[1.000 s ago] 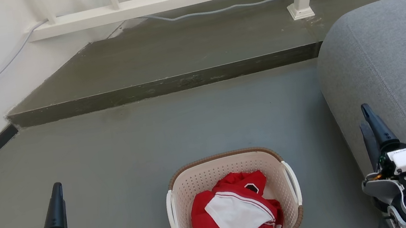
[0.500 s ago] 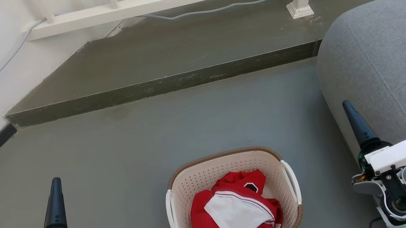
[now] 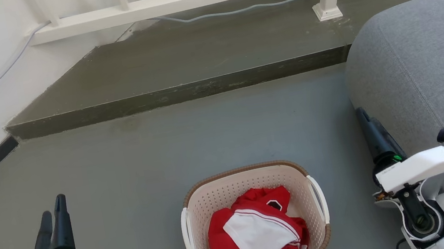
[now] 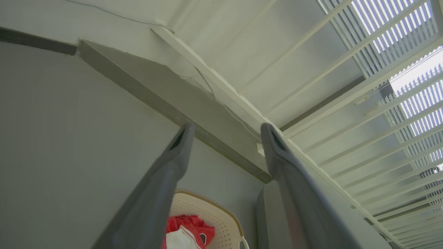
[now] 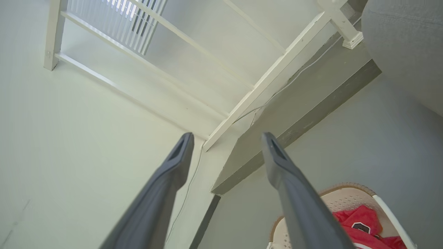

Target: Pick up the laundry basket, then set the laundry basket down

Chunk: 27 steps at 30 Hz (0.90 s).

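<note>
Cream perforated plastic, brown woven-look rim: laundry basket (image 3: 236, 189), down on the grey floor (image 3: 206, 136), well short of the raised step (image 3: 177, 93) at the floor's far edge and near the grey sofa (image 3: 431, 64) along its right edge. Loaded with red and white clothing (image 3: 261, 229) piled below the rim, so likely to lift without spilling if kept level. Not yet lifted; no contact with either pincer. Left pincer (image 3: 53, 207) out to the basket's left, well apart from the white left handle (image 3: 186, 232), parted wide in the left wrist view with nothing between the fingers. Right pincer (image 3: 364, 119) out to the basket's right, near the sofa's side and well apart from the white right handle (image 3: 319, 198); edge-on from the head, but spread wide and empty in the right wrist view. Flanking the basket on 2 sides, probably to take 1 handle each and keep the load balanced. Judged as the approach stage of the pick-up, hardly begun. Next, by that reading: bring both pincers inward and down to the handles, close together, raise evenly. Risk on the right: little room beside the sofa, so a snag on the upholstery possible.
</note>
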Motion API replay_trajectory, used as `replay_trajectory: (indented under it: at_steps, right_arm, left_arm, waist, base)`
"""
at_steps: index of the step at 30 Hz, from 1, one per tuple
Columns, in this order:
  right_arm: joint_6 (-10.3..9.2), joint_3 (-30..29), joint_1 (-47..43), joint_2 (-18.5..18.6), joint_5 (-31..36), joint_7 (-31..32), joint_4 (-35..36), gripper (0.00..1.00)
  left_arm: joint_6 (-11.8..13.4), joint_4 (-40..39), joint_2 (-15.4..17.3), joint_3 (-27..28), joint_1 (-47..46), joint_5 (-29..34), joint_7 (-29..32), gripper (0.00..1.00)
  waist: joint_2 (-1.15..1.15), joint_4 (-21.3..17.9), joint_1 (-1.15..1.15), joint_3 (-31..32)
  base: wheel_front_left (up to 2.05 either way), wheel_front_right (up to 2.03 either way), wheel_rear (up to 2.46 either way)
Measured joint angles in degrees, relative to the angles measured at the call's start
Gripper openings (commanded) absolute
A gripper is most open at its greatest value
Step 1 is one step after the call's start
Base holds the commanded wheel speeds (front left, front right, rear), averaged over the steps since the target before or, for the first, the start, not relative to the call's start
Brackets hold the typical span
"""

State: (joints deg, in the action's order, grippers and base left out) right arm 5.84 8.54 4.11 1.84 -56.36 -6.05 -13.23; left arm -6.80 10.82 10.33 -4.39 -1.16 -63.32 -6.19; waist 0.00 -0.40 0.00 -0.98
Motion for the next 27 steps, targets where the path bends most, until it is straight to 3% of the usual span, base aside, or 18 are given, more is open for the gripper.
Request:
replay_trajectory:
  at_steps: [13,27]
  right_arm:
    - [-3.03,4.0,0.7,0.2,14.3,-2.6,0.4,1.00]
    - [-6.04,7.8,1.4,0.5,25.0,-5.5,1.5,1.00]
  left_arm:
    - [-0.1,-0.5,0.1,0.5,-0.1,12.6,-2.6,1.00]
    - [-0.3,-1.5,0.1,0.3,-0.2,24.4,-5.4,1.00]
  waist:
    - [0.00,-0.1,0.00,-0.2]
    - [0.00,-0.2,0.00,-0.3]
  base:
    - [0.00,0.00,0.00]
    - [0.00,0.00,0.00]
